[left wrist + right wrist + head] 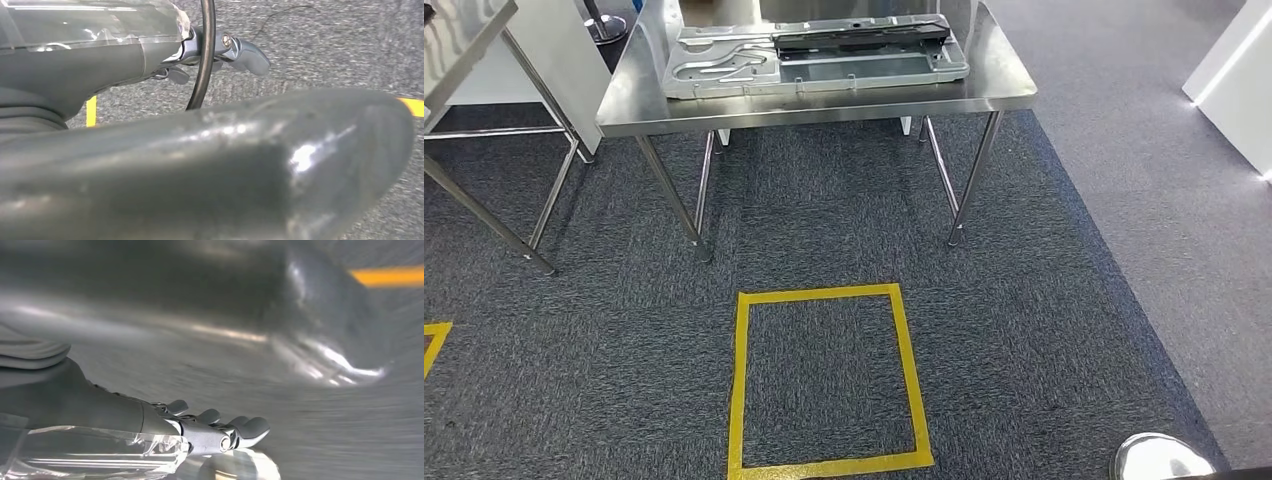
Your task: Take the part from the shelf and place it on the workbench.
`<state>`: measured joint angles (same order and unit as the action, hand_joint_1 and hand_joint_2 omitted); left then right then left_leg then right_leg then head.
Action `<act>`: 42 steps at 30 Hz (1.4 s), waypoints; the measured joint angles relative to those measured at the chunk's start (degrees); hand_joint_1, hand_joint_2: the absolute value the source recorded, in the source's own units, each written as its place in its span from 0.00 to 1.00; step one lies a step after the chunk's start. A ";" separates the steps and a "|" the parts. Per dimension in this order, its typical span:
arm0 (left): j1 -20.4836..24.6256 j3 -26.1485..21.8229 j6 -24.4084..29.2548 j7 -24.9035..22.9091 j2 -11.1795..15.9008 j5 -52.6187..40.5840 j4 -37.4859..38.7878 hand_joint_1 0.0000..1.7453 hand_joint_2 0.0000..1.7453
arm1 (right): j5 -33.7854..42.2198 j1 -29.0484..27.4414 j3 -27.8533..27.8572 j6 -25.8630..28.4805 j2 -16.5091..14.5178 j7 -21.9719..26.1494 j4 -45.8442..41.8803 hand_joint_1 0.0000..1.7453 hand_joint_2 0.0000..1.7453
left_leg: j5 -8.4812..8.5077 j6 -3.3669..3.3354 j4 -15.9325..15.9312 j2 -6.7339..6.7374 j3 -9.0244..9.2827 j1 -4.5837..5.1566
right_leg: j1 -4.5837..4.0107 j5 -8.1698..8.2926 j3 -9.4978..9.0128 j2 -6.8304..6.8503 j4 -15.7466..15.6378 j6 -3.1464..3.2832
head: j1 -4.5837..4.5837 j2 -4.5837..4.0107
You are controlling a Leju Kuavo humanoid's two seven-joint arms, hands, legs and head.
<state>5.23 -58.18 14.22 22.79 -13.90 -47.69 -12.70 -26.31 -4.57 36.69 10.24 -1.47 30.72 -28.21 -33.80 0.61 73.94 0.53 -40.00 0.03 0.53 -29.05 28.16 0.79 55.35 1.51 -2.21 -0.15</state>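
A steel workbench (824, 103) stands ahead at the top of the head view. On it lies a flat silver stamped metal part (724, 62), and a long black part (860, 34) rests across its far side. My left hand (165, 60) hangs over grey carpet with its fingers (245, 52) stretched out and nothing in it; its thick thumb (225, 165) crosses the foreground. My right hand (150, 425) also hangs over the floor, its fingers (250, 427) extended and apart, holding nothing.
A second steel frame with thin legs (484, 150) stands at the left. A yellow taped square (824, 380) marks the carpet in front of the workbench, with another tape corner (432, 340) at the left edge. White units (1239, 80) stand at the right. A shiny rounded piece (1159, 458) sits at the bottom right.
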 joint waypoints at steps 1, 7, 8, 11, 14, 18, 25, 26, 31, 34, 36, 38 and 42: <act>-0.06 -0.18 0.06 0.03 -0.01 0.01 0.00 0.00 0.00 | 0.06 0.41 1.76 -0.04 0.01 -0.63 2.19 0.00 0.00 | 0.83 -0.04 -0.68 0.00 0.93 -0.01 | -0.05 0.01 0.30 -0.16 0.34 -0.01 | 0.00 0.00; -0.01 -0.59 0.17 0.19 0.15 -0.02 -0.02 0.00 0.00 | 0.06 2.44 7.47 -0.06 -0.65 -1.40 9.55 0.00 0.00 | 5.58 -1.78 -16.11 -0.28 10.19 0.52 | -0.33 -0.05 1.06 -0.87 1.45 -0.90 | -0.01 0.00; -0.02 -0.63 0.18 0.21 0.14 -0.02 -0.02 0.00 0.00 | 0.06 2.57 7.87 -0.06 -0.78 -1.41 10.03 0.00 0.00 | 5.73 -2.03 -16.42 -0.30 10.15 0.37 | -0.40 0.02 1.03 -0.86 1.42 -1.21 | 0.00 0.00; -0.01 -0.68 0.19 0.09 0.10 -0.32 -0.02 0.00 0.00 | -0.19 2.95 9.20 -0.05 -1.51 -2.71 11.23 0.00 0.00 | 6.47 -2.95 -17.48 -0.13 10.13 -0.31 | -0.36 -2.04 2.18 -0.84 4.15 -2.11 | 0.02 0.00; 0.05 -0.27 1.11 -1.42 0.13 -3.16 -0.02 0.00 0.00 | -3.84 3.40 10.05 -0.75 -1.98 -8.95 12.94 0.00 0.00 | 6.75 -3.24 -17.37 0.05 9.56 -0.35 | 0.29 -7.05 7.20 -0.82 14.46 -2.84 | 0.02 0.00; 0.29 1.50 3.71 -0.54 0.10 -6.95 -0.02 0.00 0.00 | -9.35 2.87 9.24 -4.53 -3.06 -12.34 14.08 0.00 0.00 | 6.63 -2.87 -16.75 0.08 9.32 -0.55 | 1.12 -2.56 5.40 -0.72 10.60 -3.48 | 0.01 0.00; 2.05 5.18 2.89 -1.66 -0.16 -11.52 -0.08 0.00 0.00 | -7.64 4.61 10.45 -10.51 -4.73 -17.05 15.19 0.00 0.00 | 5.95 -0.29 -15.35 0.09 8.44 -0.56 | 0.71 0.58 2.30 -0.85 2.06 -1.55 | -0.01 0.00; 2.04 5.74 2.79 -1.74 -0.33 -11.80 -0.08 0.00 0.00 | -7.73 4.86 10.57 -10.20 -4.73 -17.42 15.33 0.00 0.00 | 4.65 -0.08 -13.57 0.05 7.68 -0.64 | 0.75 0.76 2.37 -0.82 1.95 -1.15 | -0.01 0.00; 1.35 5.25 2.30 -0.40 -0.97 -5.46 -0.07 0.00 0.00 | -8.50 5.89 11.35 -7.23 -4.69 -16.47 16.07 0.00 0.00 | -1.27 0.01 0.02 -0.02 1.89 -0.68 | 0.11 0.99 2.80 -0.02 1.98 -0.24 | 0.00 0.00; 0.36 2.56 1.83 0.18 -1.22 -2.34 -0.07 0.00 0.00 | -11.70 6.23 11.18 -4.27 -4.55 -17.83 16.69 0.00 0.00 | 3.84 -0.91 -8.92 1.23 6.38 -0.38 | -0.30 0.75 2.44 0.76 2.07 -0.30 | 0.00 0.00; 0.13 1.67 1.30 0.70 -1.22 -2.68 -0.07 0.00 0.00 | -15.07 6.22 10.36 -2.47 -4.50 -19.15 17.06 0.00 0.00 | 5.55 -1.60 -14.54 2.59 8.80 0.11 | -0.63 0.51 2.41 1.68 2.23 -0.72 | 0.00 0.00; 0.21 1.29 0.81 0.07 -1.18 -3.70 -0.08 0.00 0.00 | -17.87 6.26 9.04 -1.18 -4.50 -20.03 17.22 0.00 0.00 | 5.64 -2.00 -15.75 2.22 8.93 0.33 | -0.77 0.44 2.48 2.89 2.30 -1.26 | 0.00 0.00; 0.14 1.19 1.17 -2.49 -1.17 -5.51 -0.07 0.00 0.00 | -18.38 6.57 7.94 -0.82 -4.74 -19.89 17.27 0.00 0.00 | 6.68 -3.09 -16.64 0.41 8.97 -0.29 | -0.28 -2.79 4.01 1.19 6.56 -2.44 | 0.00 0.00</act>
<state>5.37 -57.00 15.40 20.30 -15.08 -53.20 -12.76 -44.69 2.00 44.63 9.43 -6.21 10.82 -10.94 -27.12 -2.48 57.30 0.94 -31.04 -0.26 0.25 -31.85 32.17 1.98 61.91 -0.93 -2.21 -0.15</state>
